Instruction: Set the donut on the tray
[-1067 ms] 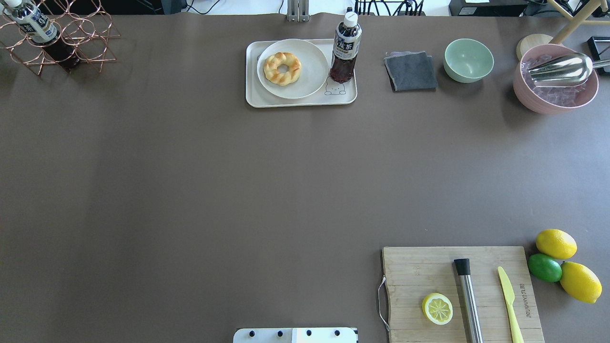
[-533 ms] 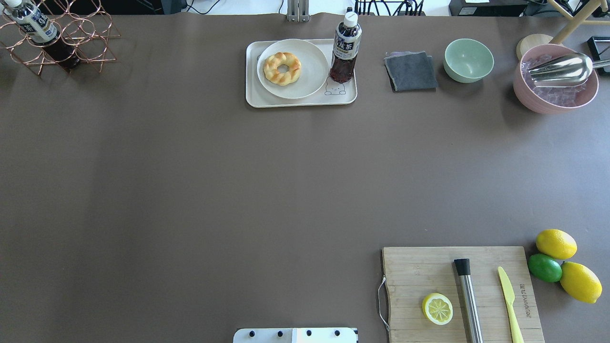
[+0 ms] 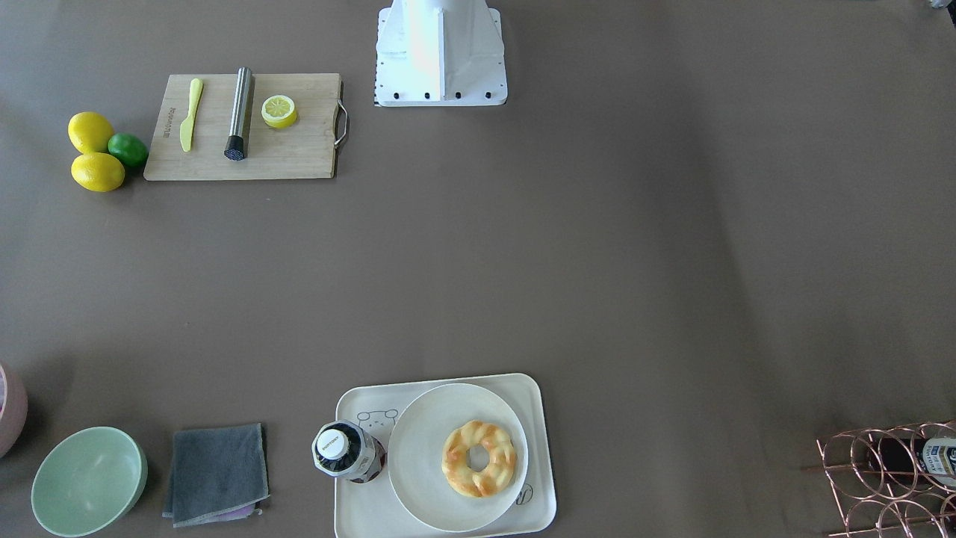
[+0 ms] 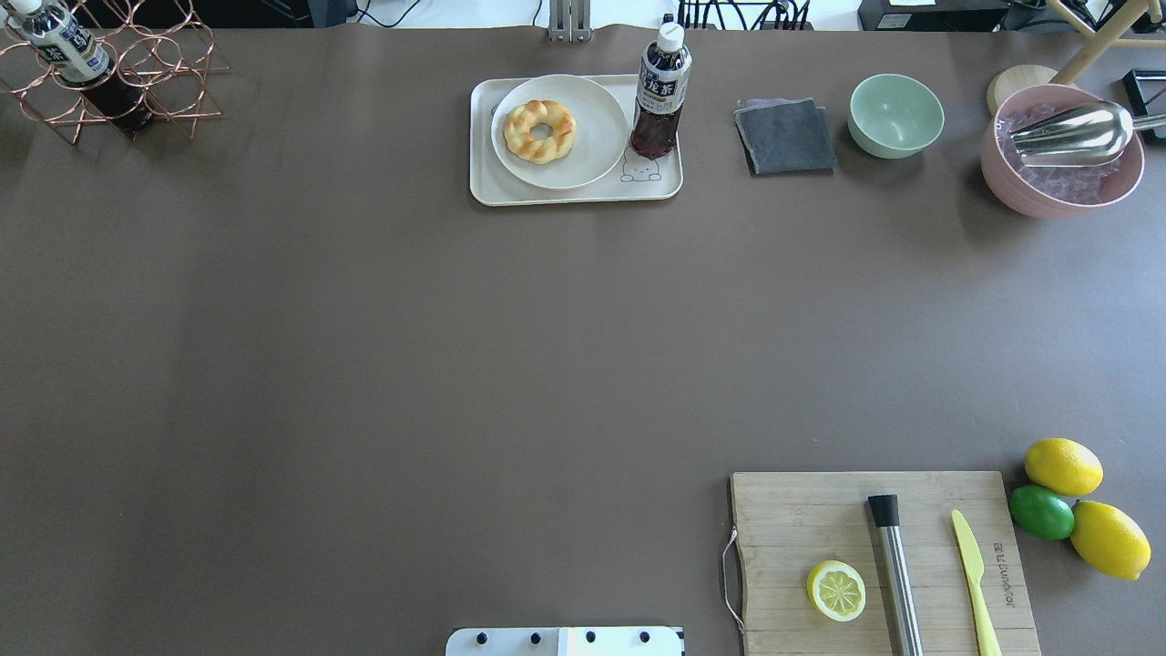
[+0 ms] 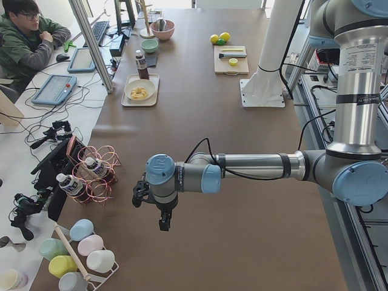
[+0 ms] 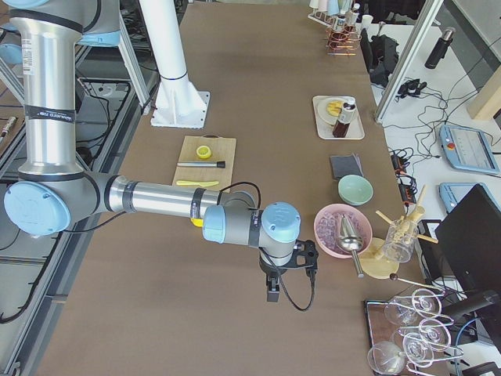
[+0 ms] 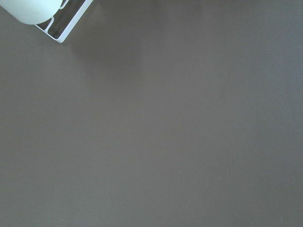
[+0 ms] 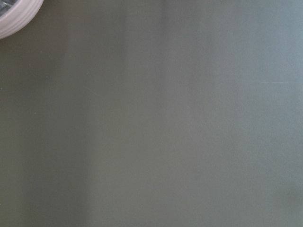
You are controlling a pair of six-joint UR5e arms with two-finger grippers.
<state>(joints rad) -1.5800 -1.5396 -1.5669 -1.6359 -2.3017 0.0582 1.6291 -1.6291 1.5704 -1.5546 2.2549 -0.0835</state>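
The donut (image 4: 539,131) lies on a round white plate (image 4: 597,137) inside the tray (image 4: 583,195), beside an upright bottle (image 4: 658,100) at the far side of the bench (image 4: 455,364), so the task looks done, with nothing left to carry. Both arms reach out low over opposite ends of the bench, wrists pointing down, well apart from the tray. Whether the left fingers (image 5: 163,223) and right fingers (image 6: 272,294) are spread or closed I cannot tell.
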